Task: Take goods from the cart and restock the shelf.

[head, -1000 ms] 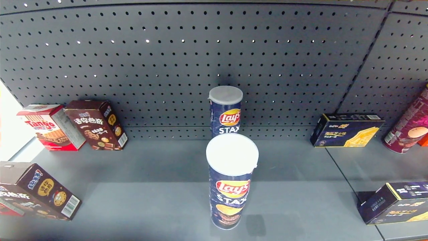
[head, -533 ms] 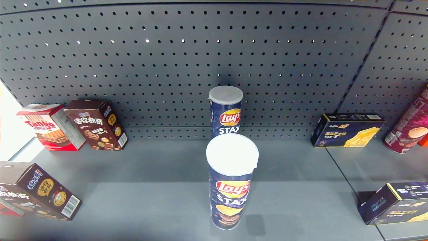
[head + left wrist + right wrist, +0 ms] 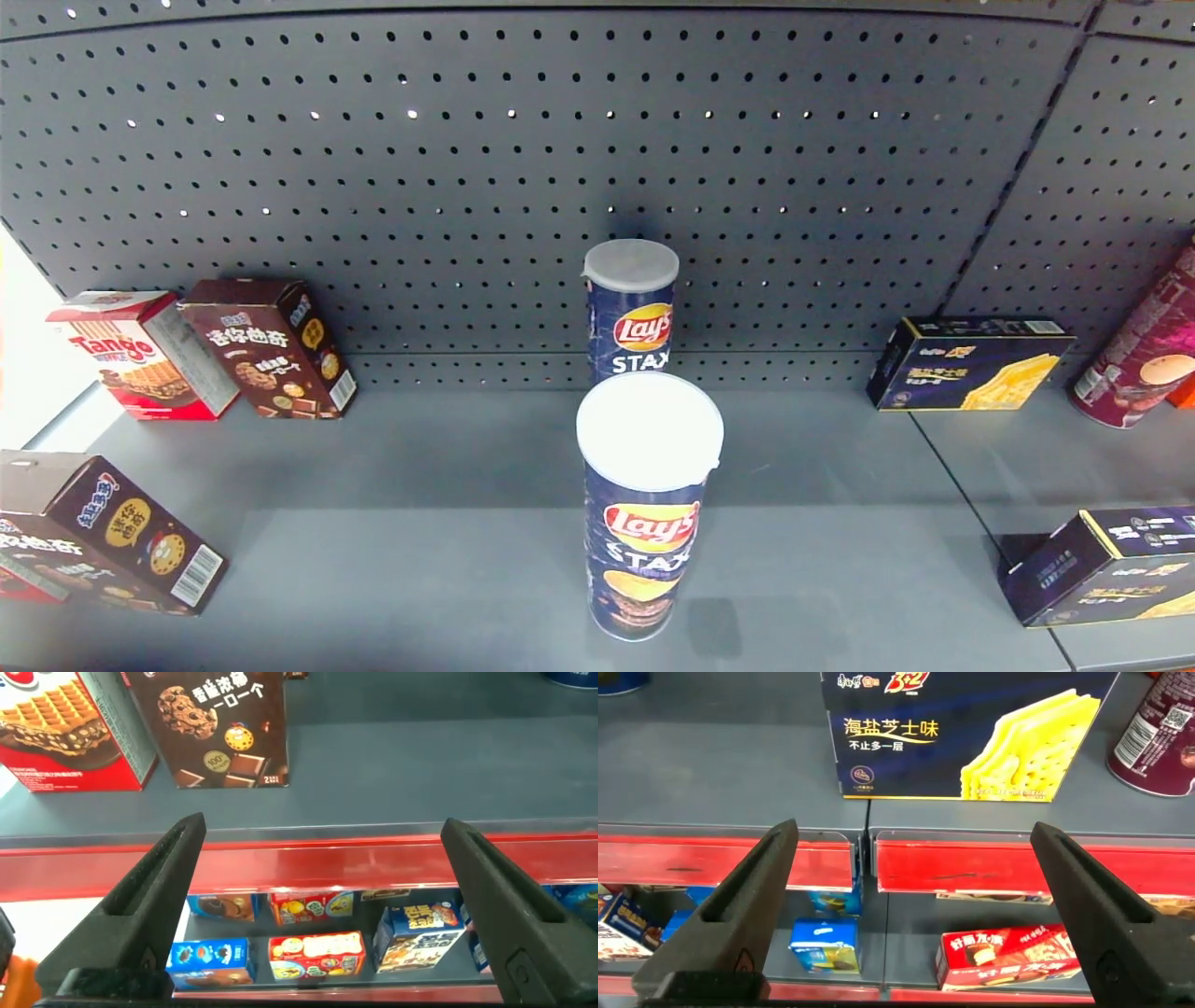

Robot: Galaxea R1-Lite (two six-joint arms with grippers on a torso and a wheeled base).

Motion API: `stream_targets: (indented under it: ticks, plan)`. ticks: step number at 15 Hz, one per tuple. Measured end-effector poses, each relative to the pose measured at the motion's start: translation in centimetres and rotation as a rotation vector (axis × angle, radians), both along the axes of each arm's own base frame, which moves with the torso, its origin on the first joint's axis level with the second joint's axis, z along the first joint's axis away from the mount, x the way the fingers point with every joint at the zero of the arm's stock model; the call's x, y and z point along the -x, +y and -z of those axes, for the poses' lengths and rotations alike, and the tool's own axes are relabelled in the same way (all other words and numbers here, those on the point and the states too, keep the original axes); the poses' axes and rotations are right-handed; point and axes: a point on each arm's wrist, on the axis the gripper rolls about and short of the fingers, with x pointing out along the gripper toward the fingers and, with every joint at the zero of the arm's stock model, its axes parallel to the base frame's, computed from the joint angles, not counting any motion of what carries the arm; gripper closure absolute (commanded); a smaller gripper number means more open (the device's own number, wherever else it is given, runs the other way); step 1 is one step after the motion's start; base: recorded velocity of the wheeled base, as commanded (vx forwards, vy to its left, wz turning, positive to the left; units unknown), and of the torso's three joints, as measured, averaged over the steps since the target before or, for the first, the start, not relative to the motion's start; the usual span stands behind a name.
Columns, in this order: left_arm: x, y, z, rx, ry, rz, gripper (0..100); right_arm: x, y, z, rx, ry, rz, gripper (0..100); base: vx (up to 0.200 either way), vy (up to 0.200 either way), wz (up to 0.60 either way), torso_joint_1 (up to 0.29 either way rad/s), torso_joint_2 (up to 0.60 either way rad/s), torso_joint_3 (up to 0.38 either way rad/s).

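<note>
The shelf [image 3: 420, 485] is a grey board with a perforated back panel, and two dark blue chip cans stand upright in its middle. The front chip can [image 3: 644, 523] is near the shelf's front edge, and the rear chip can [image 3: 630, 317] stands straight behind it, close to the back panel, the two apart. On the robot's left a red wafer box [image 3: 140, 359] and a brown cookie box [image 3: 271, 345] stand side by side at the back, and a second cookie box [image 3: 112, 546] lies tilted near the front corner. On the right a dark blue cracker box [image 3: 966, 364] stands at the back, a second cracker box [image 3: 1102, 560] sits near the front, and a purple can [image 3: 1144, 350] leans at the far edge.

The left gripper [image 3: 322, 826] hangs in front of the shelf's red edge strip [image 3: 327, 863], its fingers spread wide with nothing between them. It faces the brown cookie box, with the red wafer box just beside that. Small snack boxes [image 3: 316, 957] sit on a lower shelf beneath the strip.

The right gripper [image 3: 915, 829] is likewise spread and empty, held in front of the same red strip and facing a dark blue cracker box with the purple can off to one side. On the lower shelf lie a blue packet [image 3: 825, 945] and a red box [image 3: 1008, 957]
</note>
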Motion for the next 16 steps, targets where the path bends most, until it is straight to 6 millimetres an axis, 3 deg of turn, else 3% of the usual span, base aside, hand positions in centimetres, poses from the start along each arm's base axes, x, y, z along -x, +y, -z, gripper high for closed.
stream_targets:
  ticks: [6, 8, 16]
  plan:
    - [0.0, 0.0, -0.01, -0.001, 0.001, 0.0, 0, 0.0, 0.0, 0.0, 0.0, 0.0, 0.0, 0, 0.0, 0.0, 0.0, 0.0, 0.0, 0.0]
    - [0.0, 0.0, 0.0, -0.001, 0.001, 0.001, 0, 0.0, 0.0, 0.0, 0.0, 0.0, 0.0, 0, 0.0, 0.0, 0.6, 0.005, 0.0, 0.005]
    - [-0.01, 0.0, 0.01, -0.001, 0.001, 0.001, 0, 0.0, 0.0, 0.0, 0.0, 0.0, 0.0, 0, 0.0, 0.0, 0.0, 0.0, 0.0, 0.0]
